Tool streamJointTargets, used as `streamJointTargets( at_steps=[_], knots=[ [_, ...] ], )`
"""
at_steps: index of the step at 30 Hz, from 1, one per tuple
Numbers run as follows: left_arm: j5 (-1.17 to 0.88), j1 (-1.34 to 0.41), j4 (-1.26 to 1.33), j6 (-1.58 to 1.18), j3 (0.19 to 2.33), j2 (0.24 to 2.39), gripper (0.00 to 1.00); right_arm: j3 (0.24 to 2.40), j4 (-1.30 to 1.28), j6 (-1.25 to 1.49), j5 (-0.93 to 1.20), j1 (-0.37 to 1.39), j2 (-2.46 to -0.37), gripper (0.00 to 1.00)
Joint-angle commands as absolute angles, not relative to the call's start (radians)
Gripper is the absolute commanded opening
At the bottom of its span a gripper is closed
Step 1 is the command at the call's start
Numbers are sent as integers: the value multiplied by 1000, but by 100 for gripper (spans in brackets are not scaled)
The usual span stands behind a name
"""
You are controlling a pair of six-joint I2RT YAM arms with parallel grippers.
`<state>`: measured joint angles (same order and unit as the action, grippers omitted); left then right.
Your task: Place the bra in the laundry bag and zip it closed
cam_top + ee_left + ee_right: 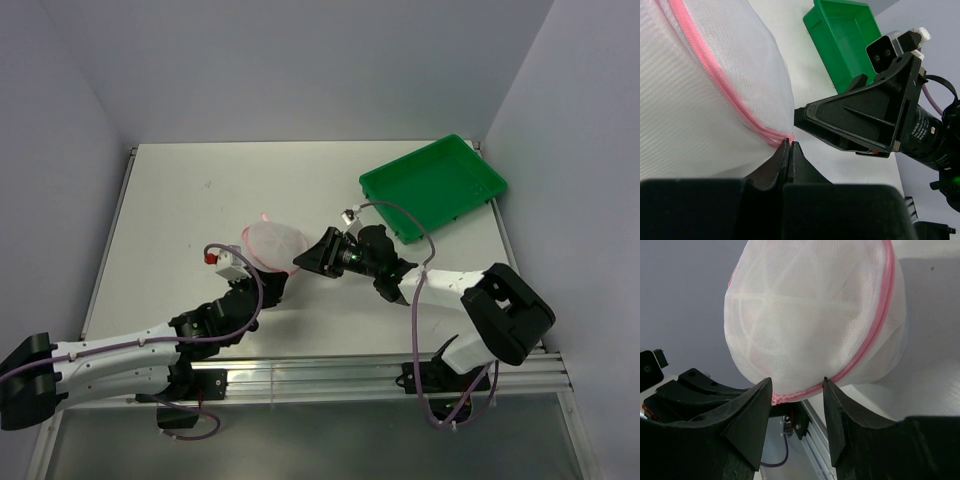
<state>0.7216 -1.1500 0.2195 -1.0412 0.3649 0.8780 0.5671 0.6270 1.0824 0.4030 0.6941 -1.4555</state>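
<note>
Apparently the bra (800, 315) lay inside the laundry bag (272, 243), which bulged between both hands: left hand (790, 145) pinched tight on its pink zipper rim (880, 325), right hand (796, 385) half-open astride that rim, full closure unconfirmed.

You see the laundry bag (810, 315) as white see-through mesh with a fine grid pattern, and its zipper rim (715, 70) is pink. The tray (435, 185) is plain bright green and the table (180, 220) is white. The left gripper (790, 145) and the right gripper (796, 383) are black, and the cables (416, 310) are purple.
</note>
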Motion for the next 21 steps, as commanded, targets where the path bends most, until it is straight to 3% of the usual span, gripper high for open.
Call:
streamJointTargets(
  at_steps=[1,6,13,19,21],
  knots=[
    [742,-1158,242,-1049,361,841,0,549,683,1091,344,701,-1410,53],
    [749,-1158,255,-1043,357,841,0,517,615,1051,264,718,-1350,56],
    [726,-1158,275,-1045,367,876,0,509,732,1118,308,735,-1436,59],
    [730,-1158,253,-1046,361,856,0,546,755,1115,293,735,-1451,46],
    [739,-1158,239,-1048,359,844,0,554,724,1100,272,732,-1440,31]
  ],
)
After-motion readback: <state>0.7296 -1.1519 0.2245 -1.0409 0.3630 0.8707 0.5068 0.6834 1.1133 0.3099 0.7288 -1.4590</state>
